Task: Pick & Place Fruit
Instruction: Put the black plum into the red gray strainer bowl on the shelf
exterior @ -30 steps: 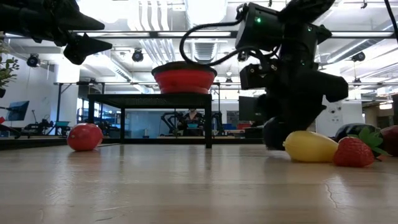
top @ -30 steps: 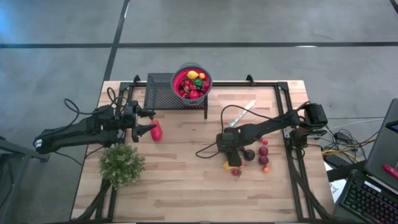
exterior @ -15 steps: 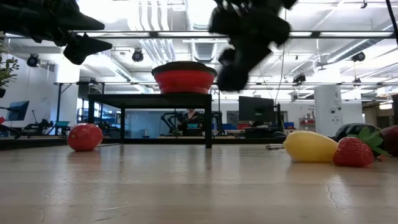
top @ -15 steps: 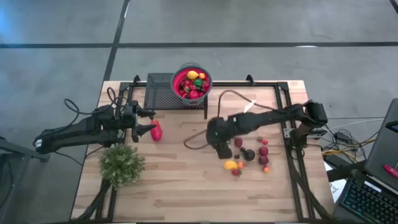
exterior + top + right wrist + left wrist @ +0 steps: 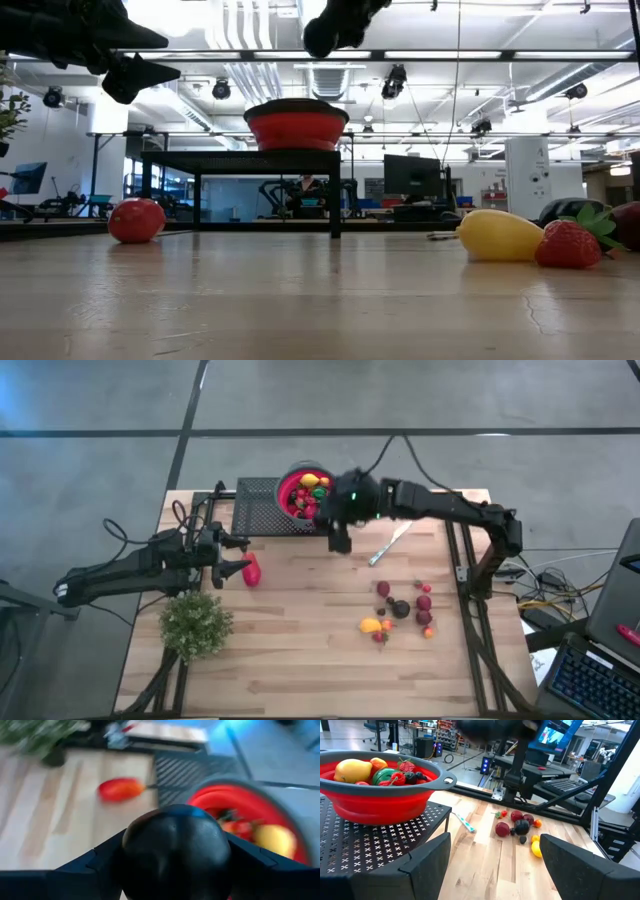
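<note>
We see a wooden table (image 5: 300,650) with a black mesh stand (image 5: 262,508) at its far side, and on the stand a red bowl (image 5: 288,488) filled with small fruits (image 5: 311,495) in yellow, green and red. The bushy green plant (image 5: 195,624) stands near the front left corner.

The right arm reaches across the table, and the right gripper (image 5: 338,538) is raised in the air just beside the bowl and the stand. In the right wrist view its two fingers (image 5: 252,862) are closed around a dark round fruit (image 5: 176,850), so the jaws stand quite wide but they hold this piece.

The left gripper (image 5: 236,568) waits at the left side of the table, above the surface, with its jaws wide apart and nothing between them. Just beside it on the wood lies the larger red piece (image 5: 252,570).

A silver knife (image 5: 390,543) lies to the right of the stand. More to the front right there is a loose group of small fruits on the table: maroon ones (image 5: 423,603), a yellow one (image 5: 371,625) and a strawberry (image 5: 568,245) touching it.
</note>
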Robot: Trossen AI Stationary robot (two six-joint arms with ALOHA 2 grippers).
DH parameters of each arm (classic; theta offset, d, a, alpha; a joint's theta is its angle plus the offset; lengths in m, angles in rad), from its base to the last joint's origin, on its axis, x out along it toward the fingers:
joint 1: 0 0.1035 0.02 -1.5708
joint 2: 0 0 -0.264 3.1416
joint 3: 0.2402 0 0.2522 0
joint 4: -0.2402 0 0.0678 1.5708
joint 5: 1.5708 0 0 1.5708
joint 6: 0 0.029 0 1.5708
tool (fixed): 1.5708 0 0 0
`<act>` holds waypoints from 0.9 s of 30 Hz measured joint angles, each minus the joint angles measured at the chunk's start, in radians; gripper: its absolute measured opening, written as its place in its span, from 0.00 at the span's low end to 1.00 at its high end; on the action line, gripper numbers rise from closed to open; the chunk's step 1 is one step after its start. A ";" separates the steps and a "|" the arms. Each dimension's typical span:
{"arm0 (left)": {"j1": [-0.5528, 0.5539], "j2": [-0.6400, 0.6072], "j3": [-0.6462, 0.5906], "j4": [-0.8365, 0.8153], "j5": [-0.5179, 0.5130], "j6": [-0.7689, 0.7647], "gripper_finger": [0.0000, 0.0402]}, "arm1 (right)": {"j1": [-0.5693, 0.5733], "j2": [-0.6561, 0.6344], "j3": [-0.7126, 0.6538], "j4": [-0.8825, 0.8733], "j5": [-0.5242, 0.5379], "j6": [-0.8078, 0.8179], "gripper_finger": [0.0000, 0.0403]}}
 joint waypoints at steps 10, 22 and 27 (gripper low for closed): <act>0.000 0.000 0.000 0.000 0.000 0.000 0.78 | -0.154 0.020 0.000 0.148 -0.009 0.032 0.62; 0.000 0.000 0.000 0.000 0.000 0.000 0.78 | -0.192 0.065 -0.001 0.162 0.001 0.028 0.65; 0.000 0.000 0.000 0.000 0.000 0.000 0.78 | -0.190 0.065 -0.001 0.160 0.031 0.028 0.73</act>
